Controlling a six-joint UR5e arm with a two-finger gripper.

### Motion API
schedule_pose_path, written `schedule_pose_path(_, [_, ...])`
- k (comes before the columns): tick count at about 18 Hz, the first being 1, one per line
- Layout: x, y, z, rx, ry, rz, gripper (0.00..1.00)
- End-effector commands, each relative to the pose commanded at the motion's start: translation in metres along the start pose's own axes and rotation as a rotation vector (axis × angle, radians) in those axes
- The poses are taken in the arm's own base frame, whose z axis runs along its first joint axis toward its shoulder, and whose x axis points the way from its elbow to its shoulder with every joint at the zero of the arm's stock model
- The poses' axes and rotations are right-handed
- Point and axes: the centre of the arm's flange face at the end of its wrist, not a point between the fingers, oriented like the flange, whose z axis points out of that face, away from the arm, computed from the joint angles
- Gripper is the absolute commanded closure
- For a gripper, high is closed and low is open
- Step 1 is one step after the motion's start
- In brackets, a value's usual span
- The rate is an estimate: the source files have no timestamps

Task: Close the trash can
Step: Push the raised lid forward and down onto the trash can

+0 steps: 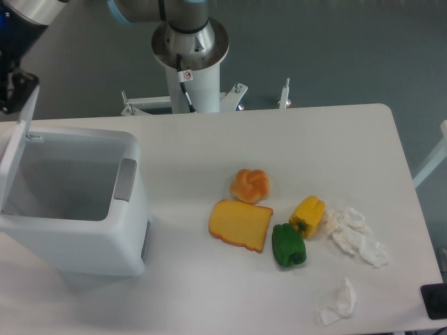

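Behind trash can [77, 230], end effector [12, 87]

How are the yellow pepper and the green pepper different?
The yellow pepper is bright yellow, while the green pepper is dark green. The yellow pepper lies farther back on the table and touches the crumpled white paper; the green pepper lies nearer the front, beside the yellow cheese-like slice. Both are about the same size, lie on the white table, and sit next to each other.

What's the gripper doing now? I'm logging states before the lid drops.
Gripper: mostly out of frame behind the raised lid of the trash can; open or closed cannot be told.
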Motion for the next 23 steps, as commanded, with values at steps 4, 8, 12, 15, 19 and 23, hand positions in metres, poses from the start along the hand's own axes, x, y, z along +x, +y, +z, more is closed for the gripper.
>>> schedule_pose_path(4, [-0.014, 0.007, 0.004, -0.048, -0.094, 0.059, 0.00])
schedule_pose_path(8, [-0.026, 0.015, 0.008, -0.078, -0.137, 0.056, 0.00])
schedule_pose_path(12, [-0.041, 0.017, 0.003, -0.087, -0.169, 0.079, 0.00])
schedule_pose_path(15, [-0.054, 0.019, -0.002, -0.093, -0.204, 0.069, 0.00])
schedule_pose_path(19, [-0.065, 0.023, 0.005, -0.110, -0.207, 0.063, 0.00])
schedule_pose_path(23, [-0.078, 0.039, 0.015, -0.151, -0.208, 0.078, 0.00])
